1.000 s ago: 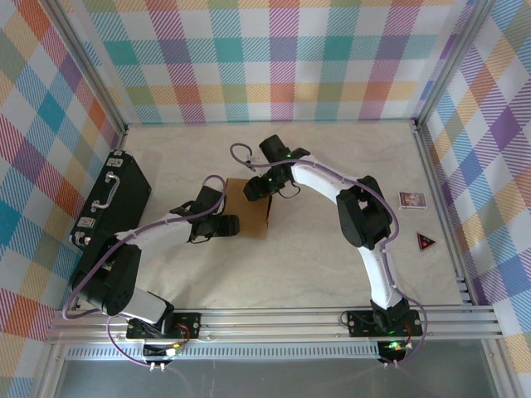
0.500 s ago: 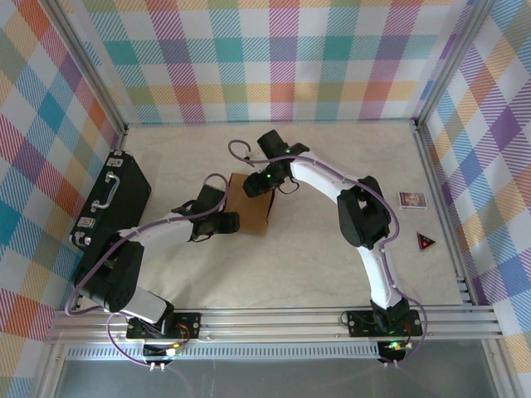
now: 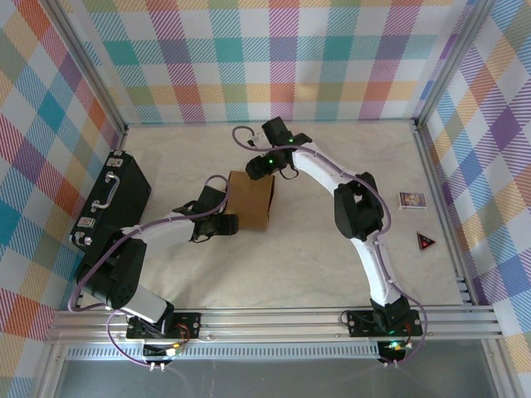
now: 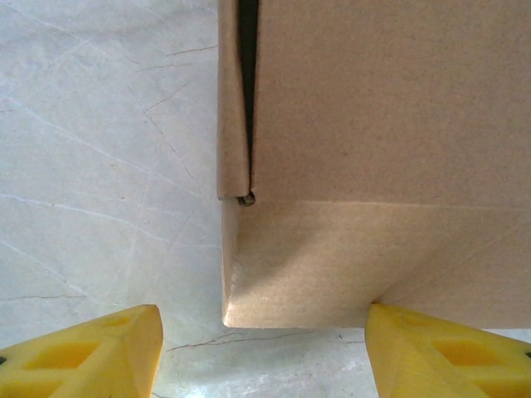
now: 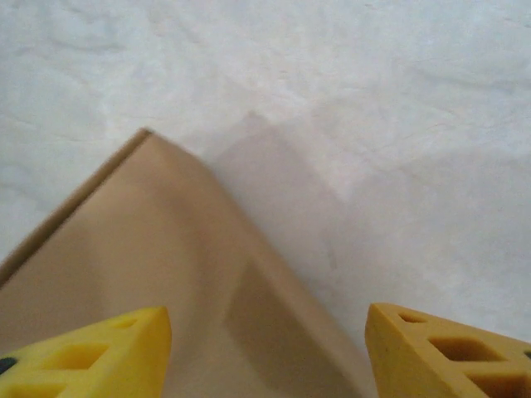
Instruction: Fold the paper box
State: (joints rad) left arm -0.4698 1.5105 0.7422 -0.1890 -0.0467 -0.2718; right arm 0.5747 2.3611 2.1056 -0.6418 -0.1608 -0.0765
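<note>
The paper box [image 3: 250, 200] is plain brown cardboard, standing on the table just left of centre. In the left wrist view its near corner [image 4: 348, 249] lies just ahead of my open left gripper [image 4: 264, 356]; the right fingertip [image 4: 448, 352] meets the box's lower edge and the left fingertip is well clear of it. From above, my left gripper [image 3: 227, 223] sits at the box's near-left side. My right gripper [image 3: 259, 166] hovers at the box's far edge, open, with nothing between its fingers. Its wrist view looks down on a blurred sloping box face [image 5: 166, 274].
A black hard case [image 3: 112, 199] with a handle lies along the left wall. A small printed packet [image 3: 411, 200] and a red triangular piece [image 3: 426, 241] lie at the right. Metal frame rails [image 3: 444, 207] bound the table.
My right gripper has opened and drawn back off the box toward the far wall. More of the box's top shows from above. The left arm has stayed put.
</note>
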